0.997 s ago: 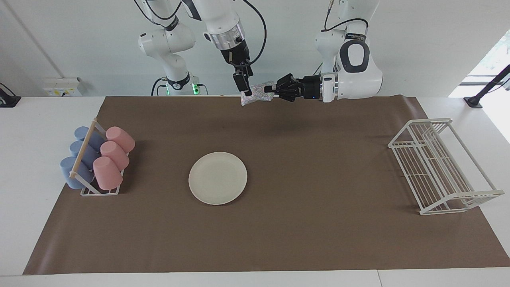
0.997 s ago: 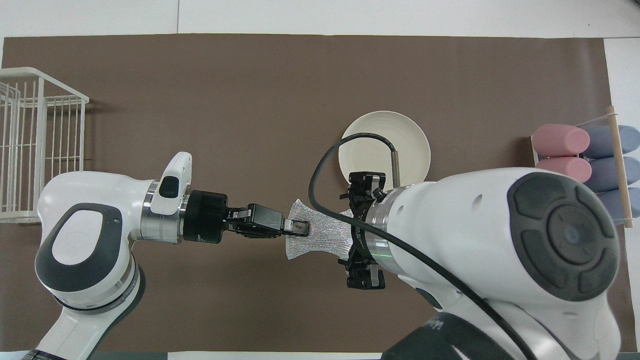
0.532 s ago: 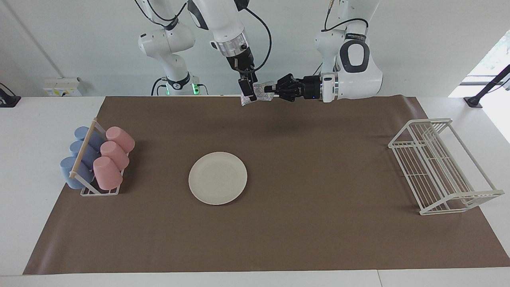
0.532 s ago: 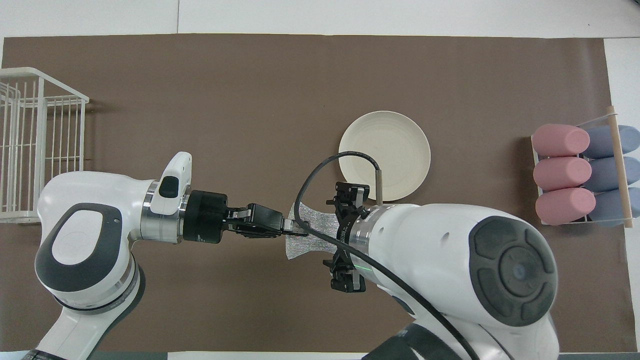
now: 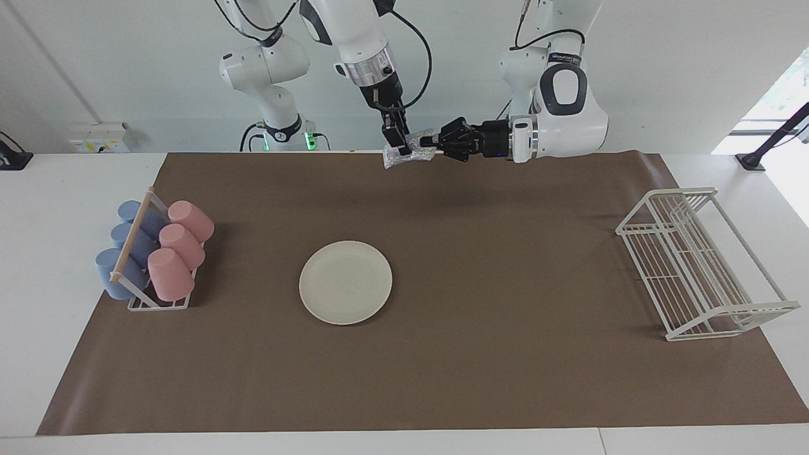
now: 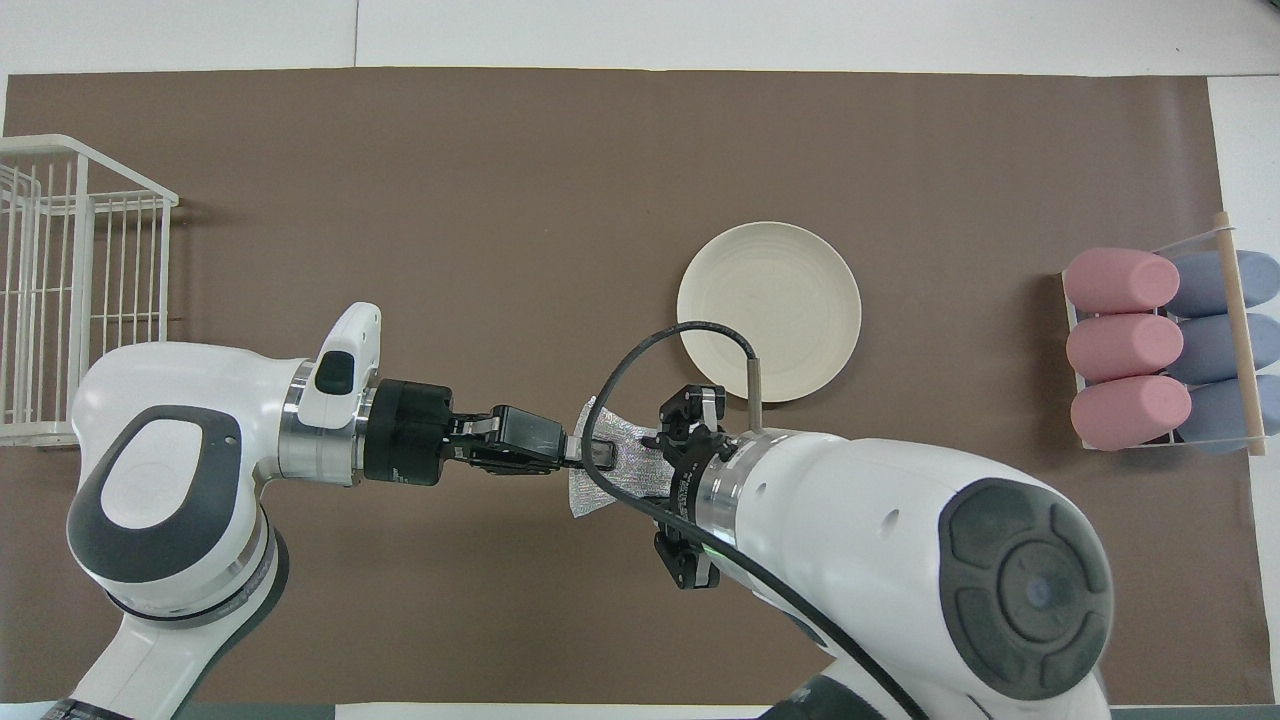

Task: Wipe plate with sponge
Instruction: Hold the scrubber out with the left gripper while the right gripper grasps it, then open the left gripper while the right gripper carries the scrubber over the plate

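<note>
Left tool pinches the sponge (image 5: 404, 150), right tool still closing on it; racked cups (image 5: 167, 249) (plate (image 5: 346, 282) bare).

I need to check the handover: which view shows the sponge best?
The facing view: the sponge hangs in the air between the left tool and the right tool, both at it. The overhead view shows only part of the sponge; the right arm covers the rest.

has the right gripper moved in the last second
Yes. In the overhead view the right gripper has drawn back from over the plate rim, toward the robots, onto the sponge.
</note>
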